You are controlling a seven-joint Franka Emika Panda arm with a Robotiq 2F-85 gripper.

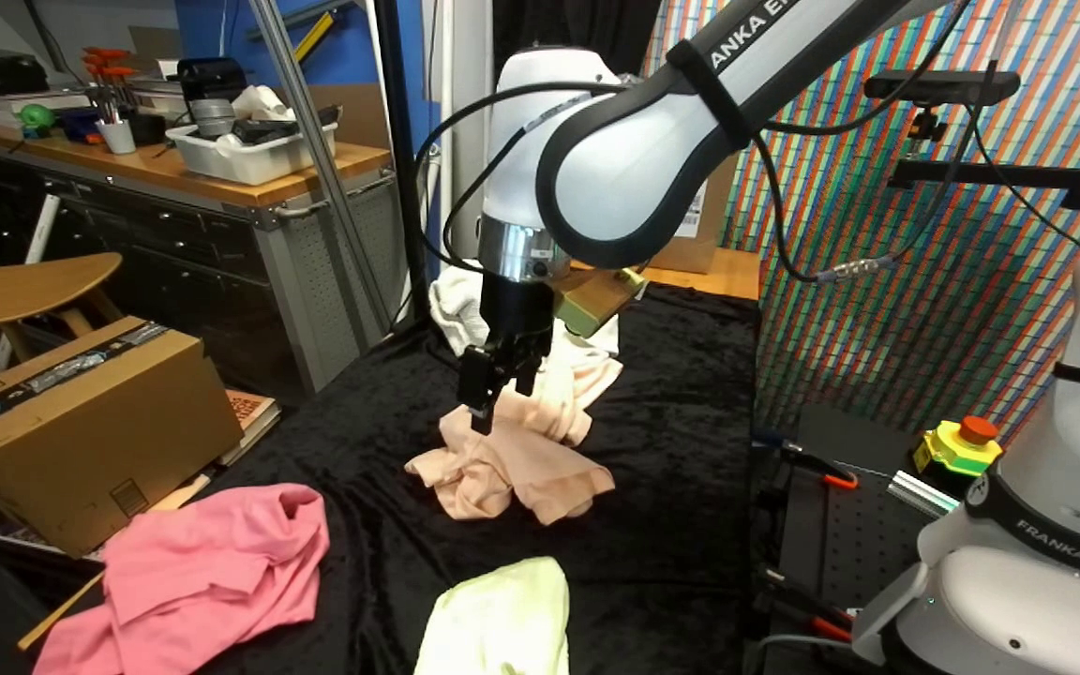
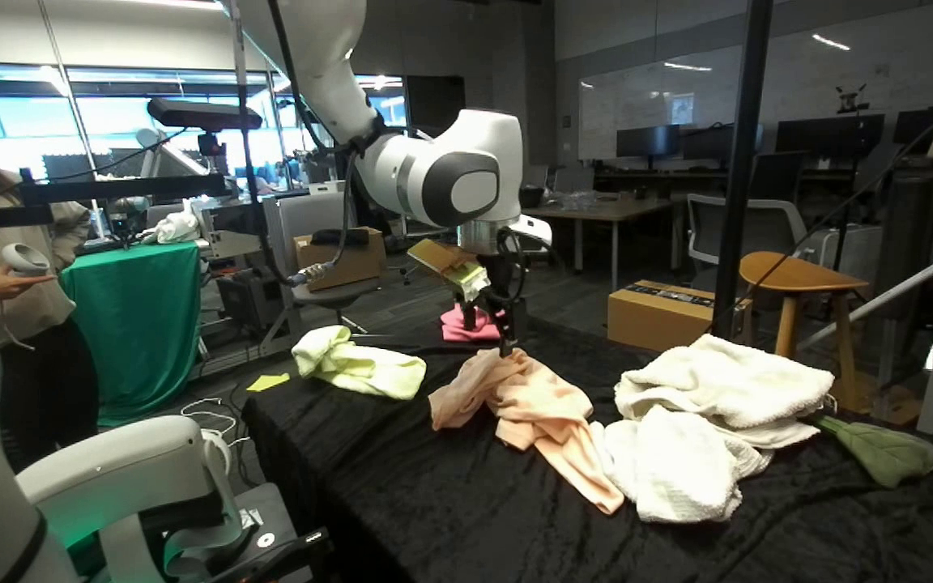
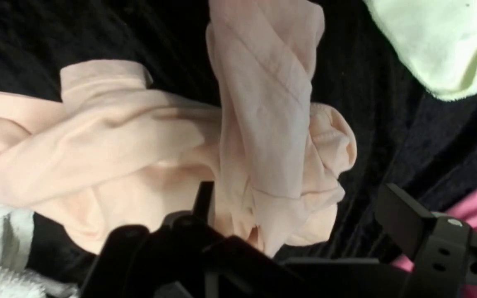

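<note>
Peach cloth sags in loose folds, presumably because your spread hand pinches nothing; lime cloth sits at the wrist view's two o'clock.

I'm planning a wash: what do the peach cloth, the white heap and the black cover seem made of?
Peach cloth: smooth and matte, perhaps cotton jersey, given its soft folds.
White heap: matte, probably terry toweling, from the nubbly pile.
Black cover: likely velvet or velour, softly lustrous along its creases; fiber unclear.
</note>
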